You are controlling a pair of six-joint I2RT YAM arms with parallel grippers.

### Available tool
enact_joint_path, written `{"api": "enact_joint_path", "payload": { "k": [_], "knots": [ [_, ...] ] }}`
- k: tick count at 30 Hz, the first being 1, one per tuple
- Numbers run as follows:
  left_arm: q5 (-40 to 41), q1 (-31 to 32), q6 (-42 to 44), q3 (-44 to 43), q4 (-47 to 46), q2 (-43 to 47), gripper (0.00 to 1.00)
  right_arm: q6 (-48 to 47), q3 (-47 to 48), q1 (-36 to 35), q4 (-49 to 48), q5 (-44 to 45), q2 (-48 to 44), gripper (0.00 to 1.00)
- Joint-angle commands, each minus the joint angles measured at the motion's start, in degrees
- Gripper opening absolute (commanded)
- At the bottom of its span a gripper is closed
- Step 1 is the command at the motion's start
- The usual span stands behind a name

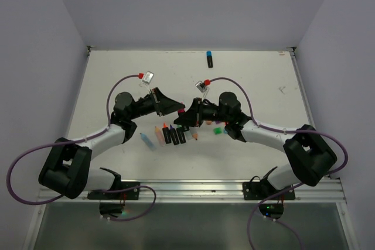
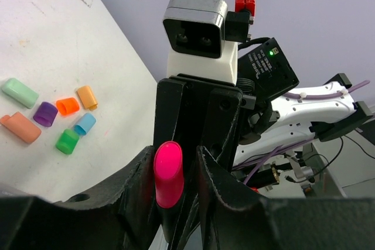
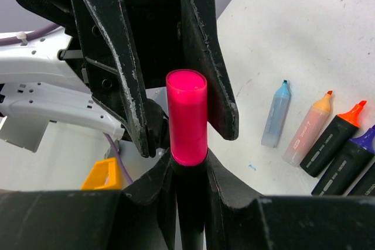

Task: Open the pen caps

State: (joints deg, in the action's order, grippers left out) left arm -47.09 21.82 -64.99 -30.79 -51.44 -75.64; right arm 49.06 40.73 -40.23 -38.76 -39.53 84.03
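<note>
The pink plastic cap [image 3: 187, 118] is held in the air above the middle of the white worktop [image 1: 258, 74]. It is seated on a black pen body [image 3: 188, 215] that is clamped tight in the right claw [image 3: 188, 180]. The left claw [image 2: 176, 168] is set narrow about the cap. One finger lies against it and a slit of daylight shows at the other, so the cap is flanked rather than gripped.

The step in hand is judged to be the pulling of this cap. It is done well if the left claw is first closed squarely on the cap's sides, clear of the seam with the body, so that only the cap is pinched. The pull is best made straight along the pen's axis, with the right claw kept firm. A sideways tug could be expected to twist the pen in its grip or let the smooth cap slip.

A cluster of loose coloured caps [image 2: 67, 106] and a row of uncapped highlighters [image 1: 170, 134] lie toward the near edge. A blue cap [image 1: 209, 57] is seen on a pen by the far edge.
</note>
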Motion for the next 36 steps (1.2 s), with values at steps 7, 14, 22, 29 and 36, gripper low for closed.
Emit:
{"api": "enact_joint_path", "payload": {
  "k": [7, 14, 22, 29, 36],
  "knots": [
    [0.51, -0.12, 0.22, -1.73, -2.70, 1.54, 0.35, 1.74, -0.04, -0.47, -3.51, 1.03, 0.43, 0.00],
    [0.94, -0.12, 0.65, -1.91, -2.18, 1.10, 0.05, 3.32, 0.31, -0.90, -4.22, 2.17, 0.96, 0.00],
    [19.18, 0.15, 8.64, -3.30, 17.39, 8.21, 0.00, -4.20, 2.15, -3.54, 9.01, 10.07, -1.32, 0.00],
    [30.82, -1.69, 18.49, -11.84, 27.20, 5.68, 0.00, -10.47, 0.32, -9.42, 16.36, 15.18, -1.32, 0.00],
    [33.71, -3.81, 20.42, -12.80, 27.43, 5.32, 0.00, -13.43, -2.61, -12.16, 25.68, 24.21, -5.36, 0.00]
  ]
}}
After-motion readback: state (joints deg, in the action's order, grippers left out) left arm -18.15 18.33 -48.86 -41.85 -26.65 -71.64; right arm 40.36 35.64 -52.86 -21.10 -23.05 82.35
